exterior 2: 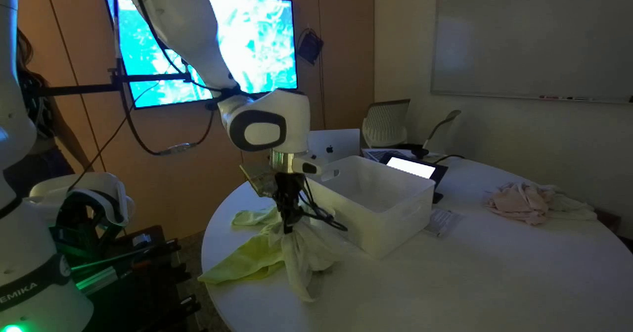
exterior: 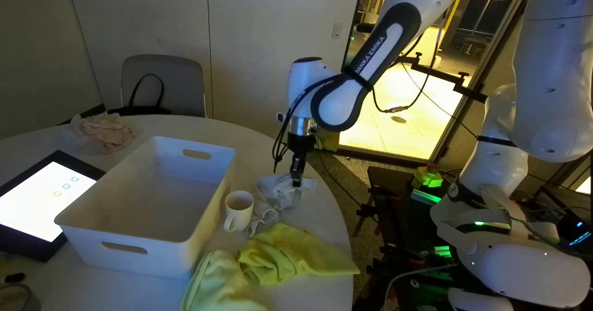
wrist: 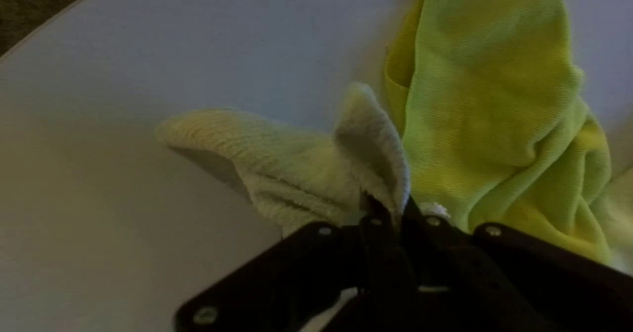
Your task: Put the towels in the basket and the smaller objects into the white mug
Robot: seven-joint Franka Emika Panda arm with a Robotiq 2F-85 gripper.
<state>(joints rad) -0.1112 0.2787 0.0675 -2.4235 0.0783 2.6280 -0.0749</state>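
Towel (wrist: 287, 156), pale grey-white, fuzzy, crumpled, a fold clamped in the pincer (exterior: 296, 180)

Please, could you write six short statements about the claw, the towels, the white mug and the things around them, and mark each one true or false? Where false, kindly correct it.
1. The claw is closed on the grey-white towel. True.
2. The white mug is outside the basket, beside it. True.
3. The white mug is tipped over. False: it stands upright.
4. The yellow-green towels lie on the table. True.
5. The grey-white towel lies inside the basket. False: it is outside the basket.
6. Every screen near the basket is dark. False: the tablet next to the basket shows a bright white screen.
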